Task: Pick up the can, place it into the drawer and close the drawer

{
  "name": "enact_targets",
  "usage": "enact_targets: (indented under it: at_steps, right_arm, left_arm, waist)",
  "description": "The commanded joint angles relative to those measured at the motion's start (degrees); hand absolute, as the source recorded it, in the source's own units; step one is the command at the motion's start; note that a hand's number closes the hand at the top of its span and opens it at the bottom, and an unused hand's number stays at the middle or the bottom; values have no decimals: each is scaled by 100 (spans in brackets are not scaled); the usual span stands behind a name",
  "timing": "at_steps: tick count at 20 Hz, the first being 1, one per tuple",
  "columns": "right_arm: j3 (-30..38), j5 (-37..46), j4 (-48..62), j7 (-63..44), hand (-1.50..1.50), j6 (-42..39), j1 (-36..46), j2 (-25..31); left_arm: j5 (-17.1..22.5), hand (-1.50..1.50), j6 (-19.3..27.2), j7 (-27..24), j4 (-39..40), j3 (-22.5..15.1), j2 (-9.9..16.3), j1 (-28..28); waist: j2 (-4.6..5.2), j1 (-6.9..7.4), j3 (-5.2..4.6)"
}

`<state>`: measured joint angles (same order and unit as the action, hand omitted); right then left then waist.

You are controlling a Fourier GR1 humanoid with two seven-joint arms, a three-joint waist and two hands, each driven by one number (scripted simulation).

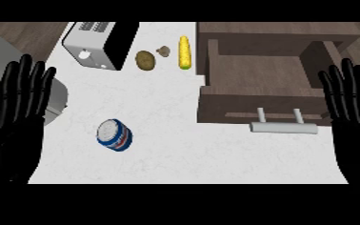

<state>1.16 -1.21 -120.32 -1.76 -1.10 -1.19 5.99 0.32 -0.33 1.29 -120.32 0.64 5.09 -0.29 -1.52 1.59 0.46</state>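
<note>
Counter with can point(114, 134) and open drawer point(264, 83) before grasp.
The blue can stands at lower left of centre, well apart from the drawer at upper right, whose handle point(283, 127) faces down-frame. Left hand point(21, 109) and right hand point(345, 105) rest at the side edges, fingers straight and slightly spread, holding nothing.

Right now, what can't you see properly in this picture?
- Small brown lump between the potato and the corn: too small to name, head view.
- Drawer: right side hidden behind the right hand.
- Toaster: top cut off by the picture's upper edge.
- Grey round thing: mostly behind the left hand.
- Can: label unreadable.
</note>
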Motion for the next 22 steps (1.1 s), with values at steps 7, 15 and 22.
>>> enact_targets:
  at_steps: [7, 15, 22]
  right_arm:
    - [62, 203, 387, -669, -150, 325, -143, -137]
    - [187, 56, -333, -1411, -150, 245, -510, -37]
    - [819, -571, -46, -673, -150, -348, -1059, 134]
  left_arm:
    - [875, -150, -1597, 649, 125, -895, 759, 737]
    - [1498, -150, -2062, 1093, -370, -450, 1056, 1162]
    - [2054, -150, -2098, 1525, -551, -4, 963, 1228]
  waist:
    - [193, -187, -49]
    - [145, -159, -47]
    - [147, -171, -45]
